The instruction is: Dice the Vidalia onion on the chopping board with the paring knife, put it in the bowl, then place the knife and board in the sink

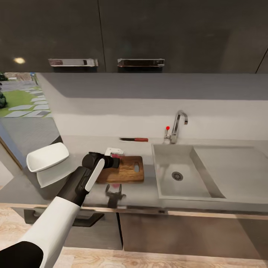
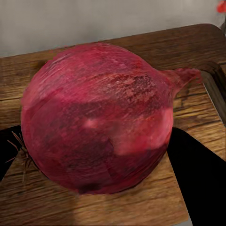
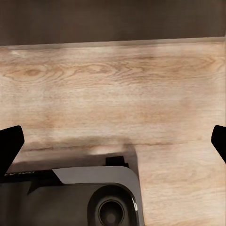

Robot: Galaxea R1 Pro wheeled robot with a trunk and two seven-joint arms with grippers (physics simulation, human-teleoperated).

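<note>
onion (image 2: pixel 96 117) | clamped in l end effector (image 1: pixel 116 161) over chopping board (image 1: pixel 128 172) | r end effector (image 3: pixel 113 141) apart

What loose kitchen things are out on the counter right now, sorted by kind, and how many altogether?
Onion, red, between the left end effector's fingers over the board: 1
Chopping board: 1
Paring knife, by the backsplash: 1
Bowl, white: 1
Total: 4
</note>
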